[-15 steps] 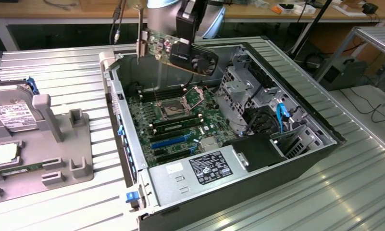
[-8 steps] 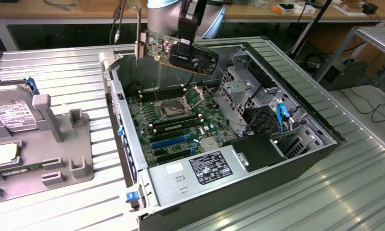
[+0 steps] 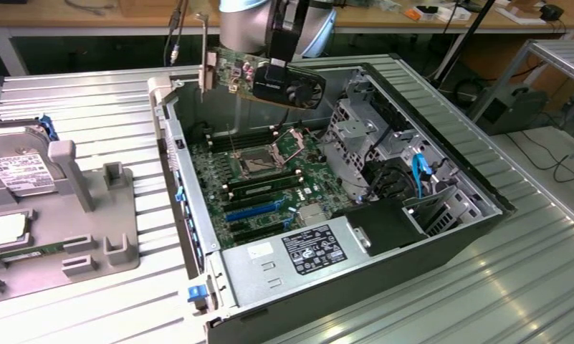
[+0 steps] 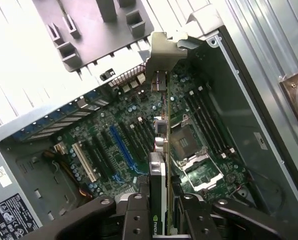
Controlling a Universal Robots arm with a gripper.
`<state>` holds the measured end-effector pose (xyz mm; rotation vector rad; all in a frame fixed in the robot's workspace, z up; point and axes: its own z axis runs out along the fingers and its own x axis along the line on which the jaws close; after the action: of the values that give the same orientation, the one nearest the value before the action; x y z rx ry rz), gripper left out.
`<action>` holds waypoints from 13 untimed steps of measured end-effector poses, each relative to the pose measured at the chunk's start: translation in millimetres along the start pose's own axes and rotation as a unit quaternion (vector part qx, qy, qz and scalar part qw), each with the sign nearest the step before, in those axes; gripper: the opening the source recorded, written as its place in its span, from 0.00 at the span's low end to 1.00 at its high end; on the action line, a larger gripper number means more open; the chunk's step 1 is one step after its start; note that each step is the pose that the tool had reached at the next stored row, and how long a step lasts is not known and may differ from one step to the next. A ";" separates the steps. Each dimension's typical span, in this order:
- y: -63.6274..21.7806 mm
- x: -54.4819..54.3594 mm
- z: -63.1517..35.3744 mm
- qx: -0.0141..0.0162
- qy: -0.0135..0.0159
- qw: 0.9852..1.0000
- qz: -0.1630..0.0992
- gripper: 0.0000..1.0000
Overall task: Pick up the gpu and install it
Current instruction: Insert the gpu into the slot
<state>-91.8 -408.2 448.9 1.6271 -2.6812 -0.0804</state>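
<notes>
The gpu (image 3: 267,77) hangs clamped in the gripper (image 3: 279,61), with the arm reaching down from above. Below it, an open computer case (image 3: 440,244) lies on a ribbed metal table (image 3: 516,287).

The gripper (image 4: 161,206) clamps the gpu (image 4: 157,172) edge-on, its bracket (image 4: 161,52) at the far end. The card hangs above the motherboard (image 4: 114,115), between a blue slot (image 4: 121,142) and the CPU socket (image 4: 188,145). A grey holder (image 4: 89,35) lies outside the case (image 4: 238,75).

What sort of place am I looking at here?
Probably a robotics lab or workshop: an end effector holds a gpu over an open computer case on a metal table, with a wooden workbench behind.
</notes>
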 end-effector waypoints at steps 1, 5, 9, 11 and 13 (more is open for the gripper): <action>0.0 0.0 0.0 0.000 0.000 1.000 -0.009 0.27; 0.0 0.0 0.0 -0.001 0.002 0.999 -0.037 0.27; 0.0 0.0 0.0 -0.001 0.003 0.998 -0.060 0.27; 0.0 0.0 0.0 -0.002 0.004 0.997 -0.076 0.27; 0.0 0.0 0.0 -0.002 0.004 0.996 -0.093 0.27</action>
<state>-91.7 -408.2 448.9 1.8676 -2.5137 -0.0792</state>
